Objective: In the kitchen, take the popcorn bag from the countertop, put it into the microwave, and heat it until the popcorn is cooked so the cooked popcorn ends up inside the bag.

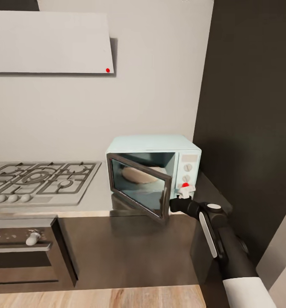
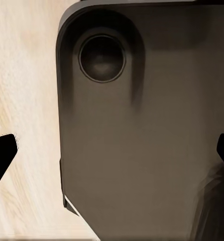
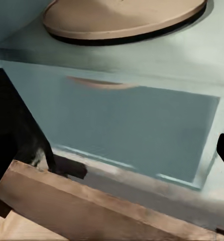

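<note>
The pale mint-blue microwave (image 1: 160, 147) stands on the grey countertop (image 1: 98, 188) against the wall. Its dark glass door (image 1: 138, 186) hangs partly open, its free edge swung out toward me. Inside lies a round tan turntable (image 1: 138, 174), which shows up close in the right wrist view as the turntable (image 3: 122, 17) on the pale blue floor of the cavity. My right gripper (image 1: 185, 192) sits open at the door's free edge, just below the red dot (image 1: 185, 185); its fingers (image 3: 11, 125) are spread wide. My left gripper (image 2: 112, 155) is open over my own dark base. The popcorn bag shows at the microwave's front right, just behind my right gripper.
A grey gas hob (image 1: 36, 179) lies left of the microwave, with a black built-in oven (image 1: 23, 252) below it. A tall dark cabinet (image 1: 254, 107) rises right beside the microwave. A pale range hood (image 1: 48, 42) hangs above. Wooden floor (image 1: 95, 297) runs along the cabinet fronts.
</note>
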